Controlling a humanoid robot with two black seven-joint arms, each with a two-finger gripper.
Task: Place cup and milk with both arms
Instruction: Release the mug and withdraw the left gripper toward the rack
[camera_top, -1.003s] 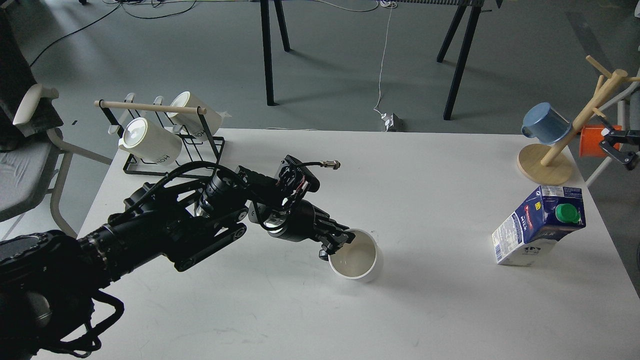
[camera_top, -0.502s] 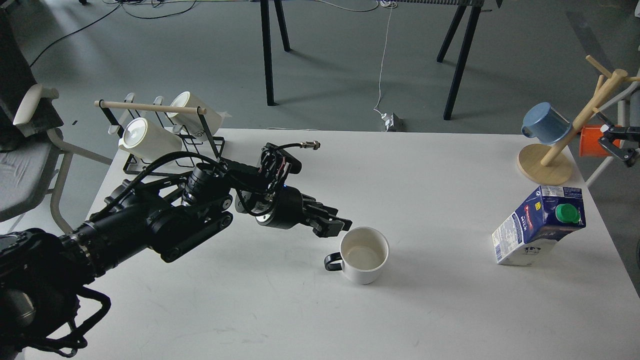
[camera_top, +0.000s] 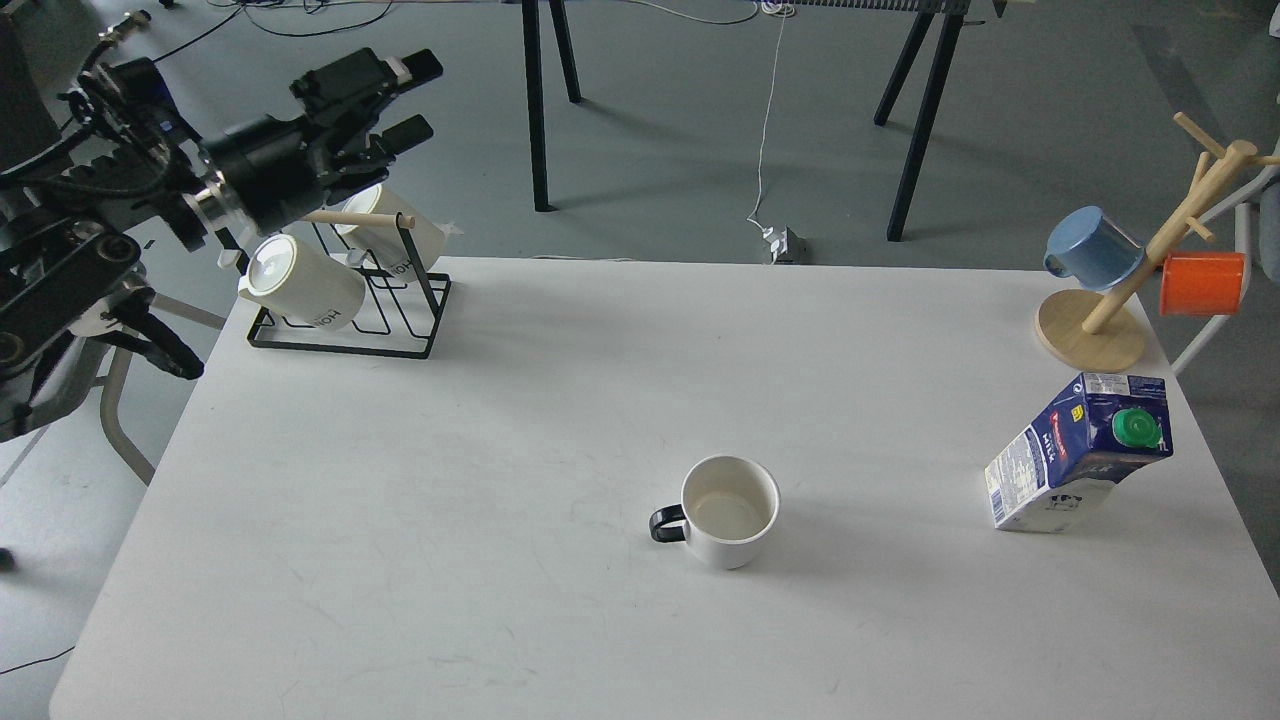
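The cream-white cup (camera_top: 728, 510) stands upright and empty on the white table (camera_top: 500, 480), near the middle front, its black handle pointing left. The blue and white milk carton (camera_top: 1082, 452) with a green cap stands at the table's right side. My left gripper (camera_top: 408, 95) is raised high at the far left, above the mug rack, well away from the cup; its two fingers are apart and hold nothing. My right gripper is out of view.
A black wire rack (camera_top: 345, 300) with a wooden bar holds two white lettered mugs (camera_top: 300, 282) at the back left. A wooden mug tree (camera_top: 1140, 270) with a blue mug (camera_top: 1092, 250) and an orange mug (camera_top: 1200, 283) stands at the back right.
My left arm has let go of the cup and pulled back up and to the far left. The cup stays upright where it was set. The right gripper seen at the right edge has left the view.
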